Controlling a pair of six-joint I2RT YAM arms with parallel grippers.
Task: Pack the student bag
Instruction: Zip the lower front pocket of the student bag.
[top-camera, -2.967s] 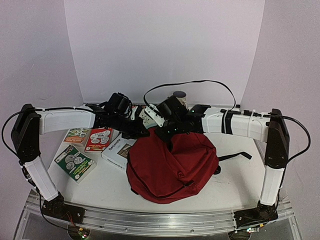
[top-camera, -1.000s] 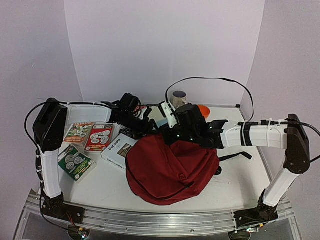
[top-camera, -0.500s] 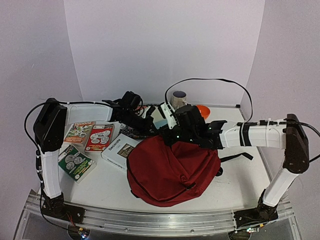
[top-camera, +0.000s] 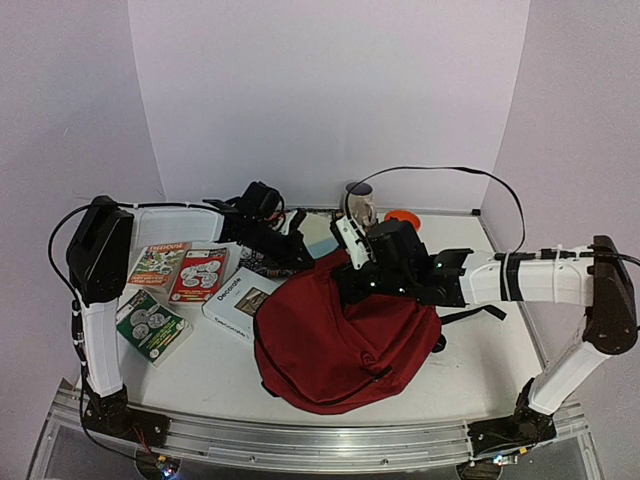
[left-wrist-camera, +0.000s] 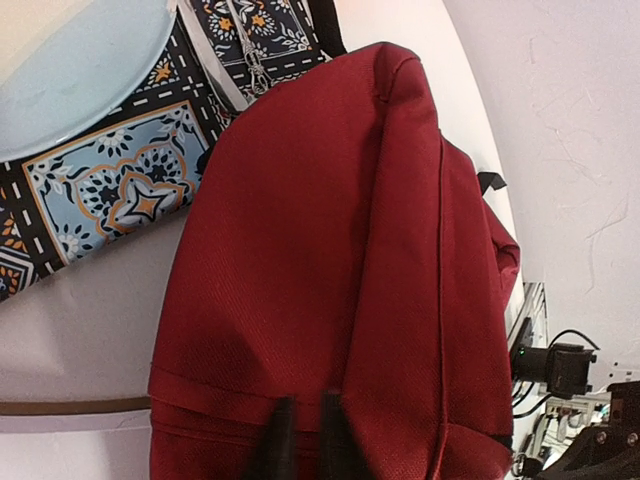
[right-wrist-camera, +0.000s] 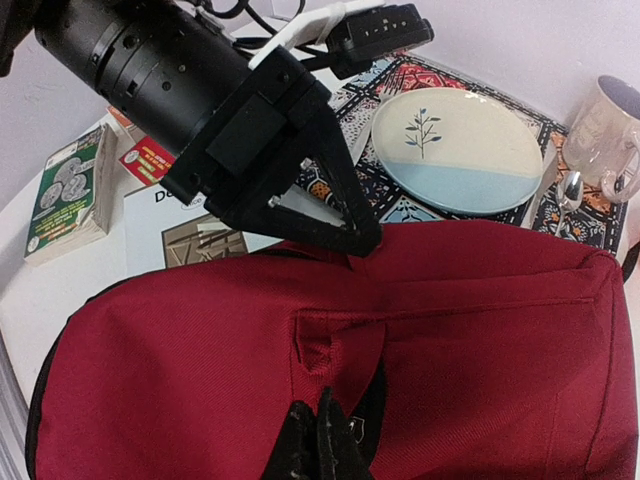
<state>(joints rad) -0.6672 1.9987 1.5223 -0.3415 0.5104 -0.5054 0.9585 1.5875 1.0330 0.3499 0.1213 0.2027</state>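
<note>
The dark-red student bag (top-camera: 340, 345) lies in the middle of the table, its top toward the back. It fills the left wrist view (left-wrist-camera: 330, 250) and the right wrist view (right-wrist-camera: 200, 370). My left gripper (top-camera: 300, 258) is at the bag's top back edge. Its fingers stand nearly together with red fabric pinched between them (left-wrist-camera: 308, 435), and they also show in the right wrist view (right-wrist-camera: 345, 230). My right gripper (top-camera: 352, 285) is on the bag's upper face, shut on a lifted flap of red fabric (right-wrist-camera: 320, 435) beside a dark slit.
Behind the bag a patterned placemat (left-wrist-camera: 120, 180) holds a blue-and-cream plate (right-wrist-camera: 455, 150), a mug (right-wrist-camera: 600, 140) and a spoon (right-wrist-camera: 568, 190). To the left lie a white book (top-camera: 240, 305), two red books (top-camera: 198, 275) and a green book (top-camera: 150, 325). An orange object (top-camera: 403, 216) sits at the back.
</note>
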